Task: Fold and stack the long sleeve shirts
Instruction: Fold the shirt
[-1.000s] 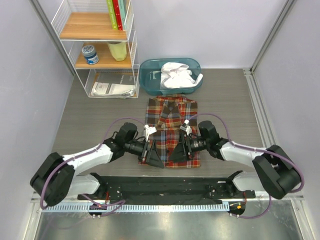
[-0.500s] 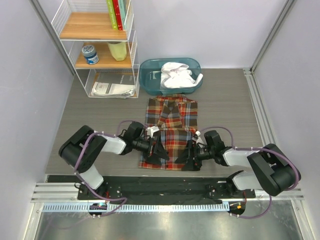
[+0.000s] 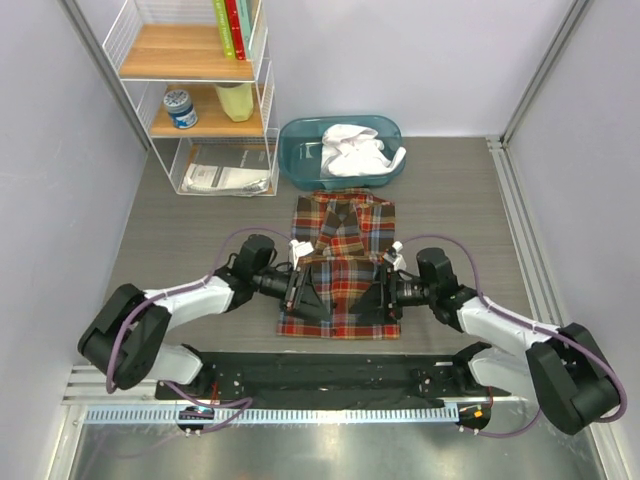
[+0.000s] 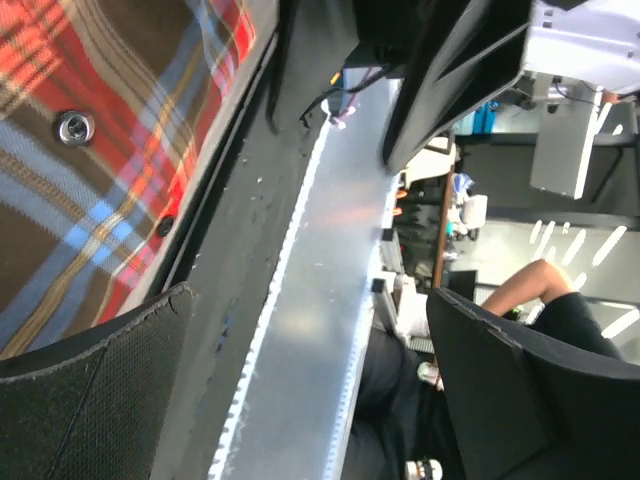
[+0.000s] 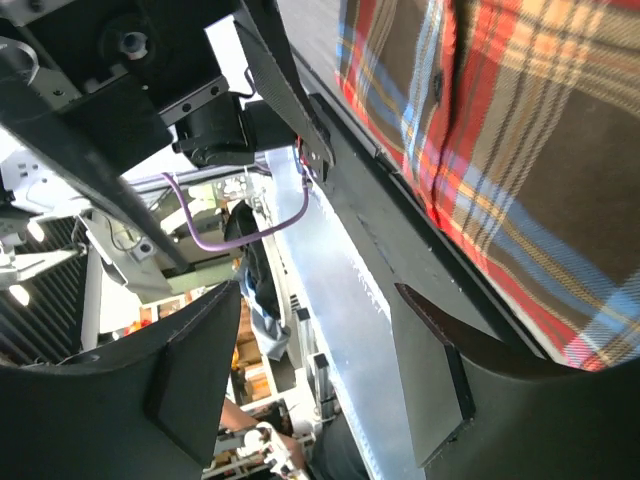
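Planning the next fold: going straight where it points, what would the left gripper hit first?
Likely the right gripper, facing it across the plaid shirt. The left gripper points rightward above the cloth; if it tilts down, it brushes the shirt first. Height is unclear.

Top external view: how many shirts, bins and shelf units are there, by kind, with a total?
Shirts: 2, the plaid shirt on the table and the white shirt in the bin
Bins: 1, the teal bin
Shelf units: 1, the wire shelf unit
Total: 4

The shirt (image 3: 342, 235) lies before the bin (image 3: 296, 140), shelves (image 3: 195, 100) behind-left.
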